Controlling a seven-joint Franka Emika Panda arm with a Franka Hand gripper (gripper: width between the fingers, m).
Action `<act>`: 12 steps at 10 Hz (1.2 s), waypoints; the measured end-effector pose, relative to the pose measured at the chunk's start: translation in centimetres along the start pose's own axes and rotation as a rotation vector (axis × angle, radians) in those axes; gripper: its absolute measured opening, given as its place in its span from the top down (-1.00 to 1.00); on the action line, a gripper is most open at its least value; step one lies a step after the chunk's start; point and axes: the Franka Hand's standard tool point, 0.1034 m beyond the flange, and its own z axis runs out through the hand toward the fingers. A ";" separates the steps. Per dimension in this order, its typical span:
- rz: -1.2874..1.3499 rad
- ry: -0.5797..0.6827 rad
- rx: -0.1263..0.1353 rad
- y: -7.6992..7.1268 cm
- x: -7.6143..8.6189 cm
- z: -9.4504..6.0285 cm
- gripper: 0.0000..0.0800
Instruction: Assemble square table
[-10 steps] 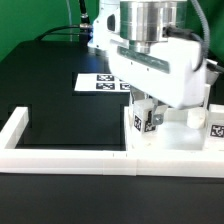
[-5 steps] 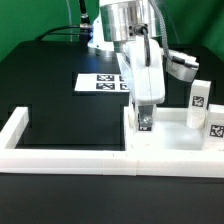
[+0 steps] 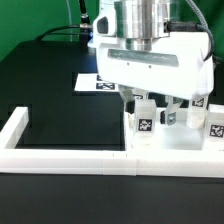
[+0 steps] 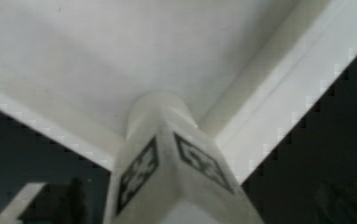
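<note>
A white leg (image 3: 145,124) with a tag stands upright on the white square tabletop (image 3: 176,141), at its corner nearest the exterior view's left. My gripper (image 3: 151,110) hangs straight over it, broad side to the camera, with one finger on either side. The fingers look apart from the leg, so the gripper is open. In the wrist view the leg (image 4: 175,160) rises between the two fingers (image 4: 33,205), with a dark gap on each side and the tabletop (image 4: 139,50) behind it. Another leg (image 3: 215,126) stands at the exterior view's right.
The long low white border wall (image 3: 70,156) runs along the front and turns back at the exterior view's left (image 3: 17,125). The marker board (image 3: 92,82) lies on the black table behind the gripper. The arm hides little of the tabletop.
The hand has turned about its vertical axis over the leg, from edge-on half a second ago to broadside now. The leg, partly hidden behind the hand then, shows more fully in the same place.
</note>
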 end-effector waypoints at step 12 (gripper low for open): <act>-0.376 0.056 -0.051 -0.6 1.1 -0.7 0.25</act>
